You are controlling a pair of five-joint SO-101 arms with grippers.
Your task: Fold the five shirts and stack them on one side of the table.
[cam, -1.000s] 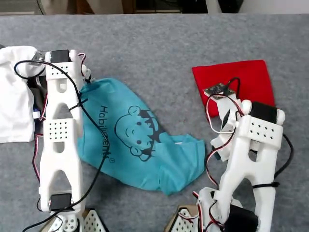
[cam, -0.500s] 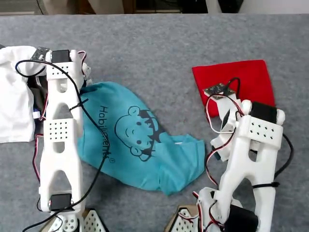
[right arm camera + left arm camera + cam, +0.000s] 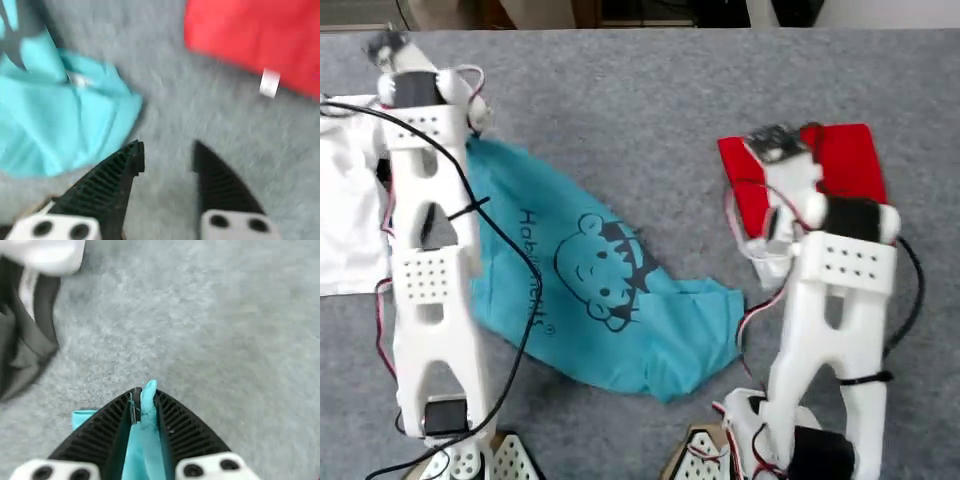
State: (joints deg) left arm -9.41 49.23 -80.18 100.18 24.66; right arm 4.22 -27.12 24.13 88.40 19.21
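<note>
While the left gripper [image 3: 145,393] pinches the teal shirt [image 3: 610,300] by its ten o'clock edge, it sprawls unfolded mid-table. Right gripper [image 3: 167,147] hangs spread nearby. Red shirt [image 3: 850,160] folded at two o'clock, white heap [image 3: 345,220] at nine: I'd say plenty left!
</note>
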